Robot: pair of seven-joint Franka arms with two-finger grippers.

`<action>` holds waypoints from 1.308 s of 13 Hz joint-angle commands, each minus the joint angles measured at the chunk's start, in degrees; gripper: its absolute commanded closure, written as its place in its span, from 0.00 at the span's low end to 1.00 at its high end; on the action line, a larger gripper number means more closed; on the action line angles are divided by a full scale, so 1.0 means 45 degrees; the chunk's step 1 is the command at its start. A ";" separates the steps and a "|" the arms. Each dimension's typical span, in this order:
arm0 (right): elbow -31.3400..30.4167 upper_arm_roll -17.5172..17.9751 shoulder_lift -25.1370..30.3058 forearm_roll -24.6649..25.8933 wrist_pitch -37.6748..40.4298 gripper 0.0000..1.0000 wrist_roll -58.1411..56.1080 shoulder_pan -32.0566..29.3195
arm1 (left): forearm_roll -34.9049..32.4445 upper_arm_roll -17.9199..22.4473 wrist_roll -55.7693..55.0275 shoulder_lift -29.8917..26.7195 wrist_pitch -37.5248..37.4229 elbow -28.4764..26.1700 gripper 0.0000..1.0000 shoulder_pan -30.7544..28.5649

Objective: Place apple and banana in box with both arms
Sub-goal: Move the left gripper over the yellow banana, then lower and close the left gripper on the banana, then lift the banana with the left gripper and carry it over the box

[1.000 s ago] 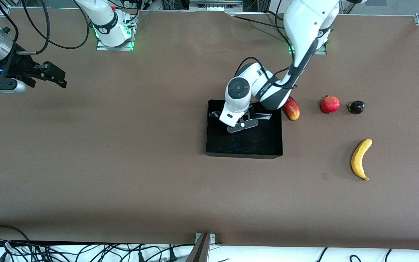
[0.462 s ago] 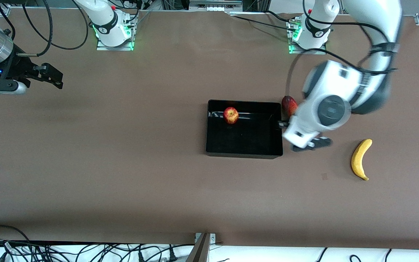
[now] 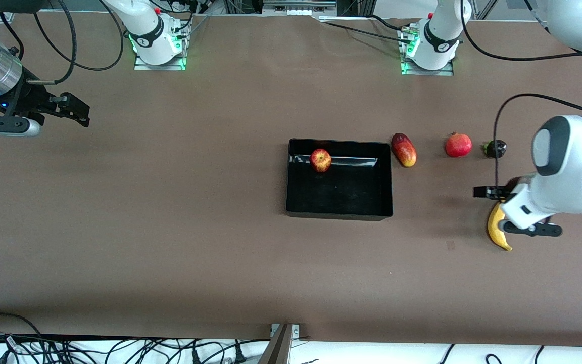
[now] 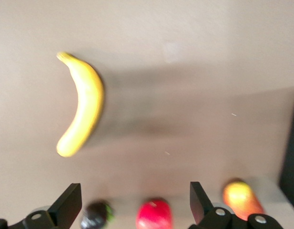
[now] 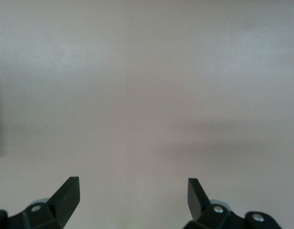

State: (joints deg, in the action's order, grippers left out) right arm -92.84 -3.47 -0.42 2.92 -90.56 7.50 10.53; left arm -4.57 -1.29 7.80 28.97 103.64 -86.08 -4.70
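Observation:
The red-and-yellow apple (image 3: pixel 321 160) lies in the black box (image 3: pixel 339 215), by its wall nearest the robots' bases. The yellow banana (image 3: pixel 495 232) lies on the table toward the left arm's end, partly covered in the front view by my left gripper (image 3: pixel 508 200), which hovers over it. The left wrist view shows the whole banana (image 4: pixel 84 107) on bare table, with my left gripper (image 4: pixel 136 202) open and empty. My right gripper (image 3: pixel 75 107) waits over the right arm's end of the table, and it shows open and empty in the right wrist view (image 5: pixel 132 195).
A red-yellow mango (image 3: pixel 404 149) lies beside the box. A round red fruit (image 3: pixel 458 144) and a small dark fruit (image 3: pixel 495 148) lie in a row with it toward the left arm's end. All three show in the left wrist view.
My left gripper has let go of the apple in the box and swung across to hover over the banana. The right arm has barely moved.

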 commanded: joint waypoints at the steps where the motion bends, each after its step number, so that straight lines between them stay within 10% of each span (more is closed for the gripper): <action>1: 0.0261 0.0126 -0.0083 0.0054 0.0047 0.00 -0.0163 -0.0133 | -0.0292 0.0090 0.1506 0.0845 0.1532 0.0126 0.00 -0.0496; 8: 0.0261 0.0126 -0.0083 0.0015 -0.0149 0.00 -0.0144 -0.0133 | -0.0468 0.0443 0.2779 0.2702 0.7626 -0.1727 0.08 -0.1240; 11: 0.0261 0.0068 -0.0083 -0.0394 -0.0149 0.00 -0.0163 -0.0172 | -0.0527 0.0696 0.2603 0.2957 0.9893 -0.3055 1.00 -0.1200; 14: 0.0241 0.0048 -0.0083 -0.0414 -0.0149 0.00 -0.0163 -0.0192 | -0.0527 0.0717 0.2565 0.2219 0.8852 -0.3293 1.00 -0.1104; 17: 0.0241 0.0048 -0.0083 -0.0415 -0.0149 0.00 -0.0163 -0.0211 | -0.0410 -0.0002 0.1437 0.0735 0.3647 -0.2437 1.00 -0.0792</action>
State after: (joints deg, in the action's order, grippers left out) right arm -92.70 -3.53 -0.44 2.29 -91.48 7.50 10.44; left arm -5.64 0.55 18.17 38.66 132.06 -97.40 -9.76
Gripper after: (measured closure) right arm 0.000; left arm 0.639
